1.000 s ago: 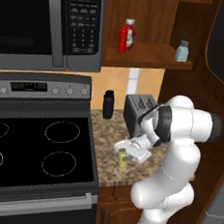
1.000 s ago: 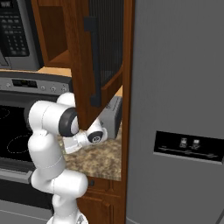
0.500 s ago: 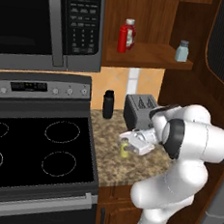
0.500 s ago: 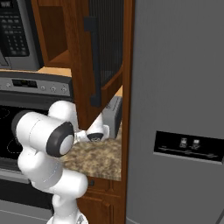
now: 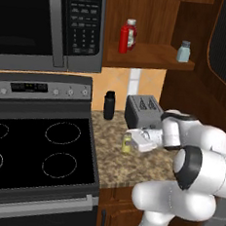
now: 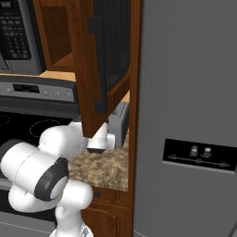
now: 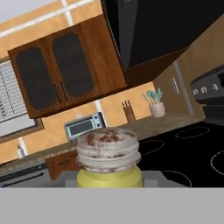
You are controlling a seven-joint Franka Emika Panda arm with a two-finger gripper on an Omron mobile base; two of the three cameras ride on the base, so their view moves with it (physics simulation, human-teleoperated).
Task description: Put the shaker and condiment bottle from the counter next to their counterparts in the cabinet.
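**Shaker being gripped at table level beside the toaster**

The tool (image 5: 130, 140) is being held low over the granite table (image 5: 144, 163), clenched on the small yellow-green shaker (image 5: 126, 144). In the left base view the shaker is being seen upright at the tip of the white hand, just in front of the grey toaster (image 5: 143, 111); whether its base is resting on the table or just above it cannot be told. In the hand view the shaker (image 7: 109, 162) is sitting right in front of the camera, with its pale clear ribbed top and speckled brown lid above a yellow body.

The reddish-brown cabinet (image 5: 143, 20) is standing open above the table. On its shelf board (image 5: 149, 57) the red ketchup bottle (image 5: 126, 36) with white cap and label is standing at the left, and the pale blue shaker (image 5: 184, 51) with grey cap at the right, the two well apart.

A black cylinder (image 5: 109, 105) is standing on the table near the wall, between the stove (image 5: 33, 146) and the toaster. The microwave (image 5: 50, 23) is hanging above the stove.

In the right base view the open cabinet door (image 6: 104, 60) is hanging in front of the arm, and the wrist is being partly hidden behind it.
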